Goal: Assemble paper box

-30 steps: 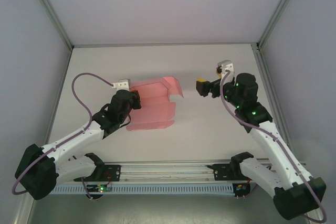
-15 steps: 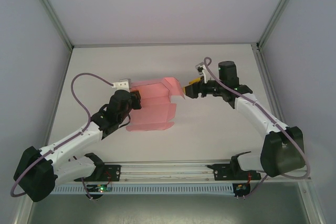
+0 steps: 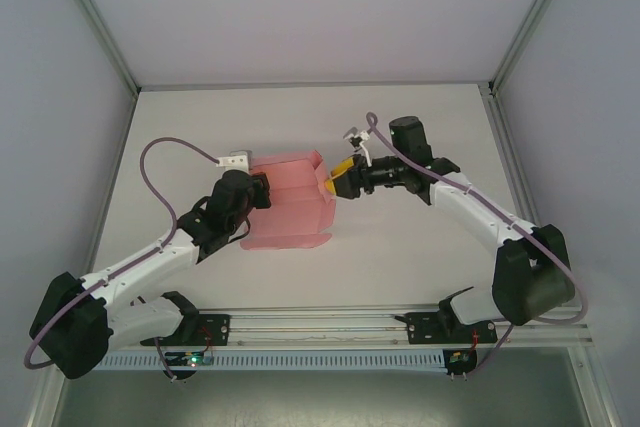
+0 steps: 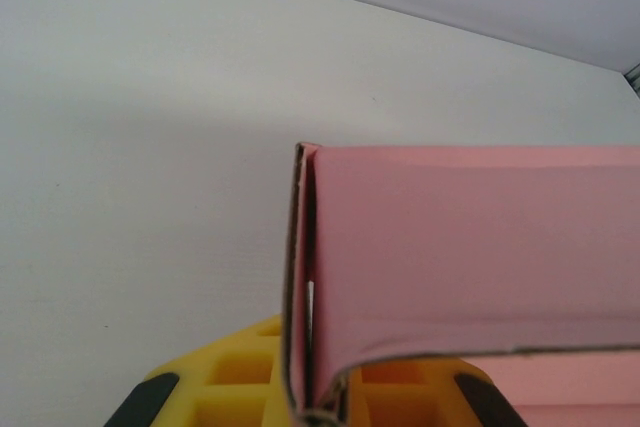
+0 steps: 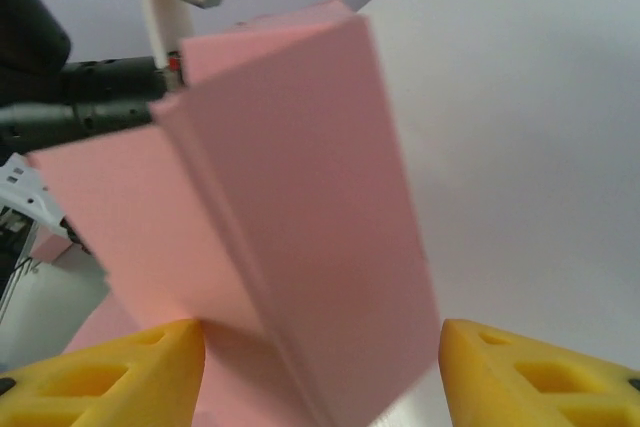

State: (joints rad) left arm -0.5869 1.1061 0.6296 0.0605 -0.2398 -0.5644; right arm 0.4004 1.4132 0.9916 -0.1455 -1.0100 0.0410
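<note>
The paper box (image 3: 290, 205) is a pink die-cut card, part folded, lying at the table's middle with its right flap raised. My left gripper (image 3: 258, 190) is shut on the card's left edge; in the left wrist view the folded pink wall (image 4: 470, 247) is pinched between the yellow fingers (image 4: 240, 387) of the left gripper (image 4: 315, 409). My right gripper (image 3: 340, 182) stands open at the box's right end. In the right wrist view the raised pink flap (image 5: 300, 207) sits between its fingers (image 5: 130, 367), with a gap on the right side. The right gripper (image 5: 320, 352) is not clamped.
The white table (image 3: 420, 247) is walled by grey panels with metal posts (image 3: 95, 17) at the back corners. A rail (image 3: 320, 327) with both arm bases runs along the near edge. The left arm's wrist (image 5: 90, 107) shows behind the flap.
My right arm has swung left from open table to the box's right flap, and its jaws have narrowed. The flap now stands more upright. The left arm holds still.
</note>
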